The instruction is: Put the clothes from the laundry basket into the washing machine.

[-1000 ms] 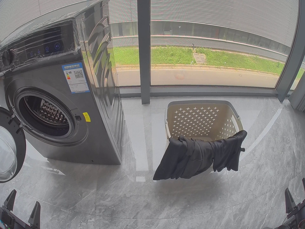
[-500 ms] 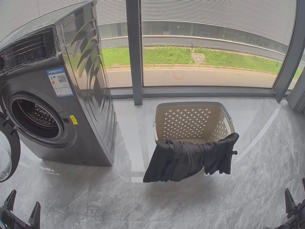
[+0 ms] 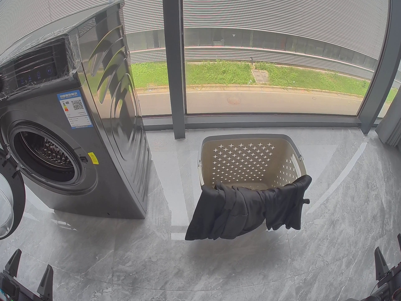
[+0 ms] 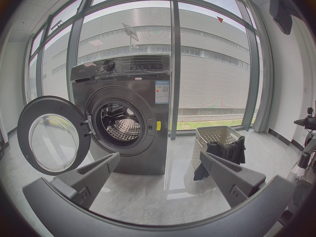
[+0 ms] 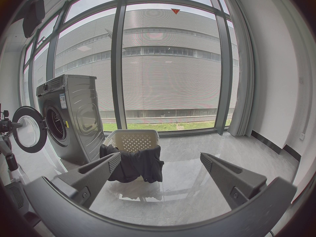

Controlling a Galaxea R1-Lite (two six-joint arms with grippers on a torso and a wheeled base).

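Your left gripper and right gripper hang spread and empty — close in, then pinch the black garment where it bunches over the laundry basket rim.

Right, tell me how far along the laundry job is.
Done: the door of the washing machine stands open, and its drum looks empty. In hand: nothing; the left gripper and right gripper are both open and empty, short of the basket. Left: the black garment draped over the near rim of the laundry basket has to be picked up and put into the drum.
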